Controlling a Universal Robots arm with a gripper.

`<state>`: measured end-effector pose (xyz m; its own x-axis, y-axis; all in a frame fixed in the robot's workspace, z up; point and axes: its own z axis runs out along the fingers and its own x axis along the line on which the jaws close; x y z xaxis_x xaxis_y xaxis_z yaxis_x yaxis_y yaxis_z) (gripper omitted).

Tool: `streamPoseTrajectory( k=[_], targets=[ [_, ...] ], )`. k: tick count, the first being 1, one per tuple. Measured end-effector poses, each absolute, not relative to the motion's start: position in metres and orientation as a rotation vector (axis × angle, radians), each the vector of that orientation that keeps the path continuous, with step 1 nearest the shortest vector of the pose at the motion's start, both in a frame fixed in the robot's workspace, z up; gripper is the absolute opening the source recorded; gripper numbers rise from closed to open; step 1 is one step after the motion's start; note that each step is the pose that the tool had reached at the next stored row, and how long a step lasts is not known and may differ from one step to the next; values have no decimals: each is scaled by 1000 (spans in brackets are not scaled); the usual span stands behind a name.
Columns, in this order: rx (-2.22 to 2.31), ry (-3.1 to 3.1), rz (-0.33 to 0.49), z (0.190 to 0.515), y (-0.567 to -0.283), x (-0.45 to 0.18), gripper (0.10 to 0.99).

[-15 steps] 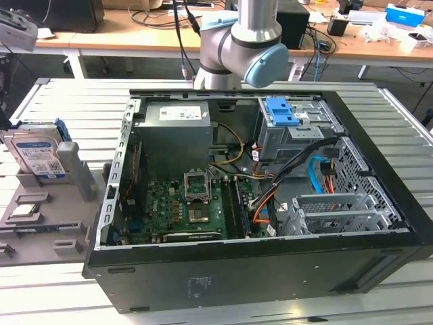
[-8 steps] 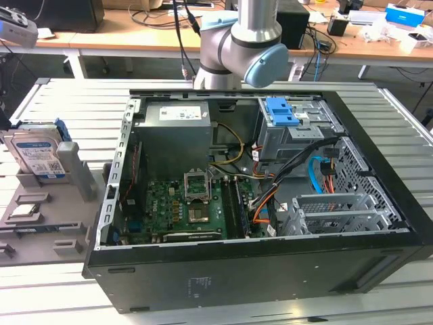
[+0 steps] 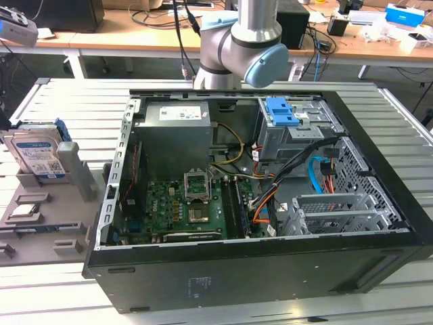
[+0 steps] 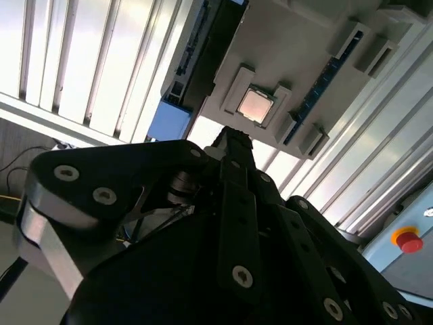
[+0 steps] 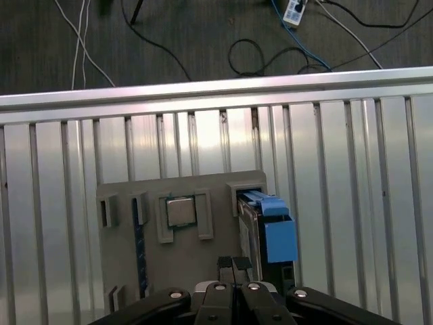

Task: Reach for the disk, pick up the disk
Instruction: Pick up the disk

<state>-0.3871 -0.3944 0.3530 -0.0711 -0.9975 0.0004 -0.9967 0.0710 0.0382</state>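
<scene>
Exterior view shows the disk [image 3: 37, 157] upright in a grey holder [image 3: 57, 220].

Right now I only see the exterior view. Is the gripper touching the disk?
Observer: No. In the first wrist view the gripper hangs apart from the hard drive, touching nothing.
Operator: Is it open?
Observer: Shut, with nothing between its jaws.
Operator: Anything else I can't see?
Observer: In the second wrist view, a red button on a yellow base sits past the slatted table.
</scene>
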Motion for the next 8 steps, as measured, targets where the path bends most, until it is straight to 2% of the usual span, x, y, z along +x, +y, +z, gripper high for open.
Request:
streamPoseTrajectory(
  k=[2, 3, 4, 6, 7, 8],
  targets=[
    [2124, -2279, -43, 353, -394, -387, 114],
    [2124, -2278, -43, 353, -394, -387, 169],
    [2125, -2278, -43, 353, -394, -387, 298],
    [2126, -2277, -43, 353, -394, -387, 420],
    [2126, -2277, -43, 353, -394, -387, 420],
    [2126, -2276, -43, 353, -394, -387, 482]
  ],
)
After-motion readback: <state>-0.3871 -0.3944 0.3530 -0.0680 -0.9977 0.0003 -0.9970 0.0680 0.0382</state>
